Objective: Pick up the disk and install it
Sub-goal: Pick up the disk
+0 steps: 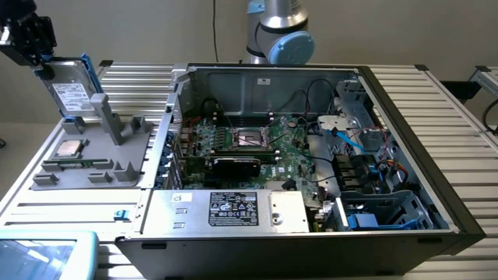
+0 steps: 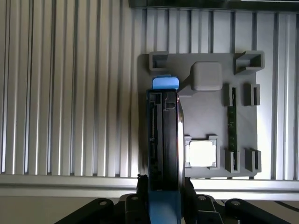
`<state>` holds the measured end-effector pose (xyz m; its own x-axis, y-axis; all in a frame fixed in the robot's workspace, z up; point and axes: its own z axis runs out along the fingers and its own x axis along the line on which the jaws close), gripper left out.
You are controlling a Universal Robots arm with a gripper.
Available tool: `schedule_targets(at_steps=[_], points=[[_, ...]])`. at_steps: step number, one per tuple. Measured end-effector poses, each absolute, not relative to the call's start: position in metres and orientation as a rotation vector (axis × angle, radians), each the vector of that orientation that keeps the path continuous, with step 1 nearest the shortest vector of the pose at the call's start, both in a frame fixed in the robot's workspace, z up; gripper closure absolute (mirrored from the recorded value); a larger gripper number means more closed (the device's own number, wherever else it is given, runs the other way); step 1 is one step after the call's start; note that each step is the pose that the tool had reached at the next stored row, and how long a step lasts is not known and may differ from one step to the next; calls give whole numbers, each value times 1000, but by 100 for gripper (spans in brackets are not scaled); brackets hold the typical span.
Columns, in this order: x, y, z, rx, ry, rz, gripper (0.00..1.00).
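grey disk (image 1: 70, 92) clamped in gripper (image 1: 43, 63), over fixture (image 1: 101, 153)

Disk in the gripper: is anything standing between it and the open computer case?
The tray's tall grey post stands between them. The gripper holds the disk over the tray, and the computer case beside it lies open on top.

No text legible. White label (image 1: 72, 93) on the disk (image 1: 62, 76): printed lines, unreadable. Black label (image 1: 233, 209) on the power supply (image 1: 167, 213): white print, possibly certification marks, none readable.
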<state>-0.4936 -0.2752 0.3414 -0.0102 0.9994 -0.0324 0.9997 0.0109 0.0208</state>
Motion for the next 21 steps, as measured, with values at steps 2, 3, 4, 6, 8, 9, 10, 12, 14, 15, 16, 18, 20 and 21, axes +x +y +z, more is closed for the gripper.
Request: schedule_targets(at_steps=[2, 3, 4, 6, 8, 9, 10, 12, 14, 15, 16, 18, 20, 21], points=[[-494, -275, 347, 2183, 2206, -12, 63], [-494, -275, 350, 2183, 2206, -13, 63], [-494, -275, 353, 2183, 2206, -12, 63], [-494, -275, 360, 2183, 2206, -12, 63], [-493, -275, 368, 2183, 2206, -12, 63], [-494, -275, 372, 2183, 2206, -13, 63], [-493, -275, 376, 2183, 2206, -12, 63], [-493, -275, 384, 2183, 2206, -12, 63], [-493, -275, 393, 2183, 2206, -12, 63], [-494, -275, 396, 2183, 2206, -13, 63], [-493, -275, 399, 2183, 2206, -12, 63], [-493, -275, 406, 2183, 2206, -12, 63], [-493, -275, 414, 2183, 2206, -12, 63], [-493, -275, 417, 2183, 2206, -12, 63]])
